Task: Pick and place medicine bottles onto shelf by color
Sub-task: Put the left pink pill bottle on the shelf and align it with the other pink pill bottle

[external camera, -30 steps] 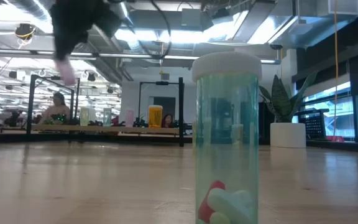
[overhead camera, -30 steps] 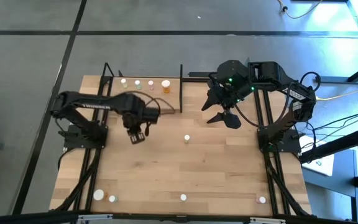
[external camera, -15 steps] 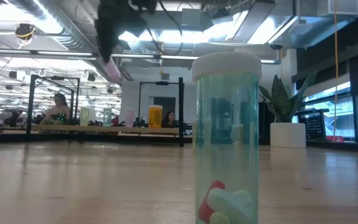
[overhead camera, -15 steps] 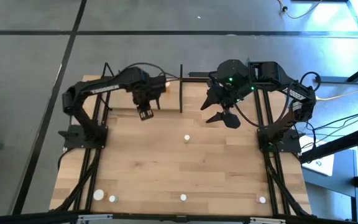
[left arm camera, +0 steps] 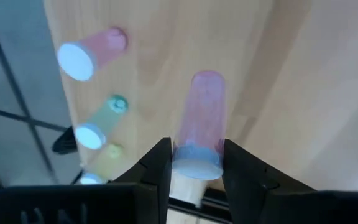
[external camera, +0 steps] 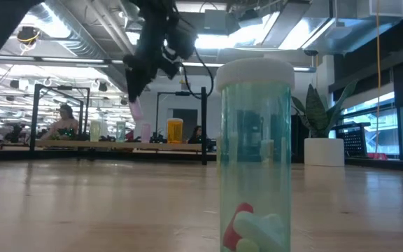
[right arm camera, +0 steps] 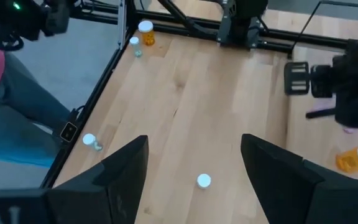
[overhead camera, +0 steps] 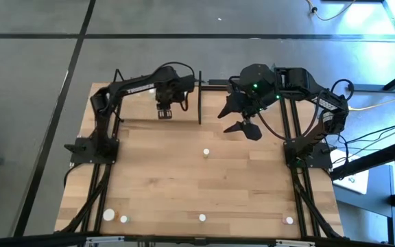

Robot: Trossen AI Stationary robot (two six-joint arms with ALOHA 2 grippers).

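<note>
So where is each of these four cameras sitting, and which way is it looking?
High view: overhead, straight down on the table and both arms.
Low view: at tabletop height, behind a clear bottle, facing the room; the left arm hangs overhead.
Left wrist view: past the left gripper holding a pink bottle, also seen low.
Right wrist view: past the open right gripper across the table.
</note>
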